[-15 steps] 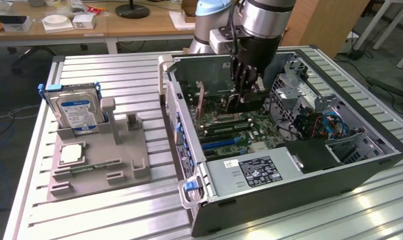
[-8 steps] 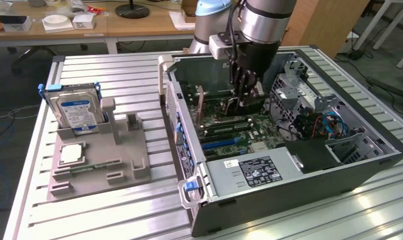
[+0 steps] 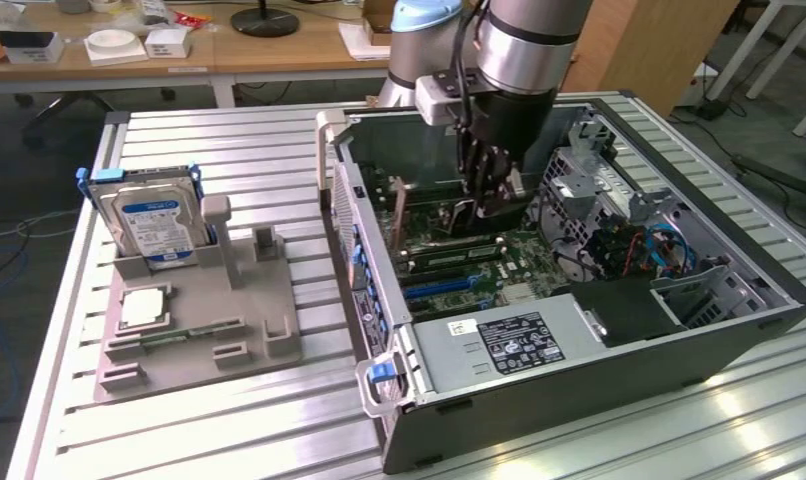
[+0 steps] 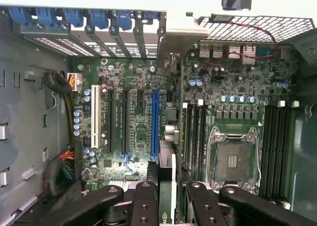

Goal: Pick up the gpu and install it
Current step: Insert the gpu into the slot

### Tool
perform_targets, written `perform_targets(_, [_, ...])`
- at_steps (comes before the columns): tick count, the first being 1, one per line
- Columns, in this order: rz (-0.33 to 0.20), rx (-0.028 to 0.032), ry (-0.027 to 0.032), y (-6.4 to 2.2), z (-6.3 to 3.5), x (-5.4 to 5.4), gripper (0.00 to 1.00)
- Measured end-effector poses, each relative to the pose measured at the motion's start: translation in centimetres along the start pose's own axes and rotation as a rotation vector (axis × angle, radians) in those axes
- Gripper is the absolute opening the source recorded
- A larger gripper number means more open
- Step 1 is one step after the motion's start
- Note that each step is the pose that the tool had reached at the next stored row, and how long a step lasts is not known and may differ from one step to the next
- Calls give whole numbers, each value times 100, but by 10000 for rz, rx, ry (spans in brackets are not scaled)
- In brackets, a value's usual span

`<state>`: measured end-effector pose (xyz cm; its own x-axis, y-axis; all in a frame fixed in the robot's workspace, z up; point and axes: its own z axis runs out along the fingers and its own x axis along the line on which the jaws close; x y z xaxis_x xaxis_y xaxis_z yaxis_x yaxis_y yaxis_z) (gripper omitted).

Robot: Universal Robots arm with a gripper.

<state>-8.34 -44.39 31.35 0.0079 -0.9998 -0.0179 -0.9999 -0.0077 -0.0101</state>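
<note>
Plainly, the work is centred on the computer case [image 3: 617, 372]. It lies on its side on the slatted worktop [image 3: 263, 130] with its open face up, which lets the arm [image 3: 523, 45] come straight down into it. The arm stands over the middle of the case and reaches down toward the motherboard [image 4: 133, 77] on the case floor.

Just beside the case, on the exterior view's left, a grey fixture [image 3: 236, 300] holds spare parts. The hard drive [image 3: 156, 222] stands upright in it, on the side away from the case.

The gpu [image 4: 167, 181] is inside the case, seen edge-on in the wrist view. The gripper [image 4: 168, 206] pinches it by its two flat faces, one finger on each side. I judge that this hold keeps the card upright with its connector edge facing the board.

The card hangs close to the long blue slot [image 4: 154, 122] in the case and runs the same way as it, nearly in line with it. That fits a card being lined up for insertion. I cannot tell whether its edge touches the slot.
</note>
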Motion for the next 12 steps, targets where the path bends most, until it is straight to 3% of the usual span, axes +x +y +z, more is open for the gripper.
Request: perform_targets(12, [90,1,1,16,53,68,27])
